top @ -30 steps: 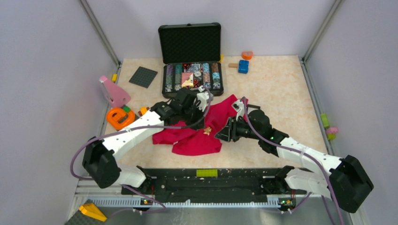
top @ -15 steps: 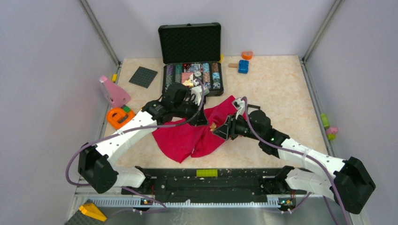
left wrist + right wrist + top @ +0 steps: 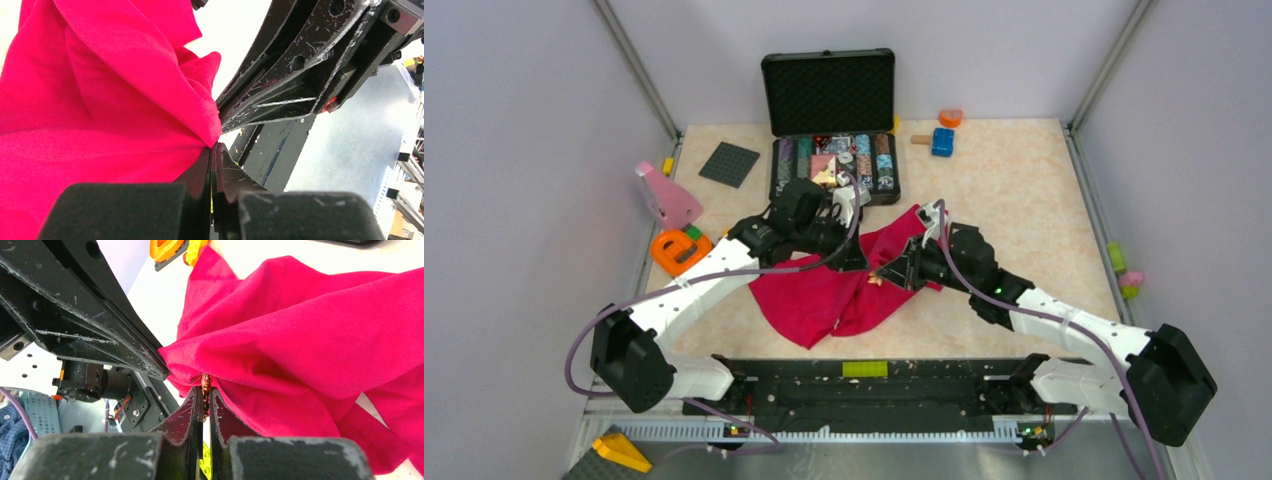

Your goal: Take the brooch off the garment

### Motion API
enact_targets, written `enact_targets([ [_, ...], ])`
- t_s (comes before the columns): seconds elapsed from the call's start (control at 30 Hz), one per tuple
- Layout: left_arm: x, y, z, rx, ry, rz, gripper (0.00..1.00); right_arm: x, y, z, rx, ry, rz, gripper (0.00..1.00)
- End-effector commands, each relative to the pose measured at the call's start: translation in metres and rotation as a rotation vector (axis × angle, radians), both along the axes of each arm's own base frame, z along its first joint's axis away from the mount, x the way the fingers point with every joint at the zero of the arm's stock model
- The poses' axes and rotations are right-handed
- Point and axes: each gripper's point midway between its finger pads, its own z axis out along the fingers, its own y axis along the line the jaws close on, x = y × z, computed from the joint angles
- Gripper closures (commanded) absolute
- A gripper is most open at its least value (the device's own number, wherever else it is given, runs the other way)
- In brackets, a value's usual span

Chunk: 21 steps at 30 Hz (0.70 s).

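The garment is a red cloth (image 3: pixel 824 295) bunched on the table, also filling the left wrist view (image 3: pixel 100 100) and the right wrist view (image 3: pixel 310 340). The brooch (image 3: pixel 205 390) is a tiny orange-gold piece; it also shows in the top view (image 3: pixel 876 279). My right gripper (image 3: pixel 206 392) is shut on the brooch, which still sits against a cloth fold. My left gripper (image 3: pixel 214 146) is shut on a pinched fold of the red cloth, just left of the right gripper (image 3: pixel 892 276). Both hold the cloth lifted between them.
An open black case (image 3: pixel 832 130) of chips stands behind the cloth. An orange ring toy (image 3: pixel 679 250) and a pink piece (image 3: pixel 667 197) lie left. A dark plate (image 3: pixel 729 164), blue block (image 3: pixel 942 141) and orange block (image 3: pixel 951 117) lie at the back.
My left gripper has raised its fold of the cloth a little. My right gripper has closed in from the right onto the brooch and moved slightly up the table with it.
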Motion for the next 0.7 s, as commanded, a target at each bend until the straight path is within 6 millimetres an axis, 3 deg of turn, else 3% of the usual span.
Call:
enact_targets([
  [0.0,0.004,0.0,0.022,-0.064,-0.073,-0.008,0.85,0.008,0.003,0.027,0.043,-0.054,-0.034,1.0],
  [0.07,0.007,0.006,0.019,-0.053,-0.078,0.015,0.57,0.009,-0.001,0.027,0.035,-0.051,-0.052,1.0],
  [0.2,0.011,0.015,0.011,-0.039,-0.095,0.077,0.39,0.009,-0.004,0.027,0.017,-0.039,-0.064,1.0],
  [0.43,0.024,0.025,0.007,-0.06,-0.189,0.171,0.33,0.007,-0.004,0.021,-0.015,-0.027,-0.049,1.0],
  [0.53,0.025,0.02,0.012,-0.108,-0.237,0.152,0.32,0.005,-0.002,0.021,-0.017,-0.025,-0.034,1.0],
  [0.67,0.021,0.017,0.004,-0.117,-0.26,0.104,0.33,0.004,-0.002,0.022,-0.016,-0.019,-0.027,1.0],
])
